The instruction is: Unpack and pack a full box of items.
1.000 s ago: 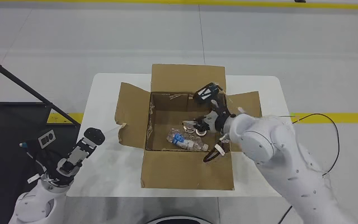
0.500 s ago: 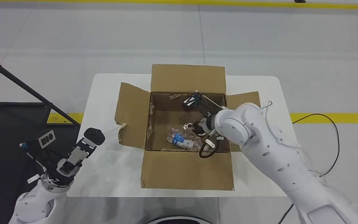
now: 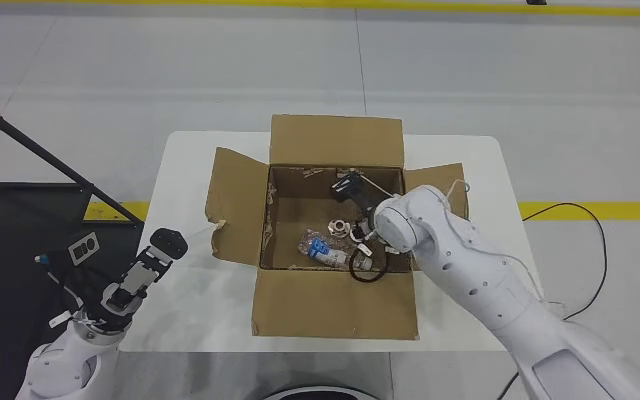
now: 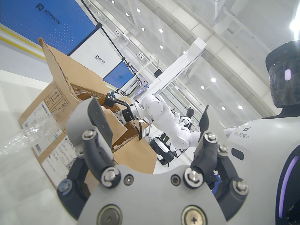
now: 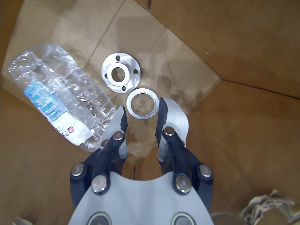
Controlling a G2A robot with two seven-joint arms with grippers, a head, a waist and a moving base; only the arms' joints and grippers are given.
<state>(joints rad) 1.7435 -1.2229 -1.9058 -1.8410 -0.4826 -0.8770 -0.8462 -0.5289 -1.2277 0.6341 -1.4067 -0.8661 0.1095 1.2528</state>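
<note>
Closest to the robot, the left gripper hangs at the left edge of the table. Its claw is spread wide with nothing in it, well apart from the box. Further in, the right gripper is down inside the box with its claw open, a fingertip on either side of a plain metal ring lying on the cardboard floor. Can't tell if it's touching the ring. Just past the ring lies a metal flange with bolt holes, and beside that a clear water bottle on its side. So at least three things sit in the box and none is gripped, which reads like unpacking is partway at best, with the whole repack left to do. Writing-wise, the bottle has a blue and white label, and the box side has shipping stickers plus up-arrow marks. The print is too fine to read properly.
</note>
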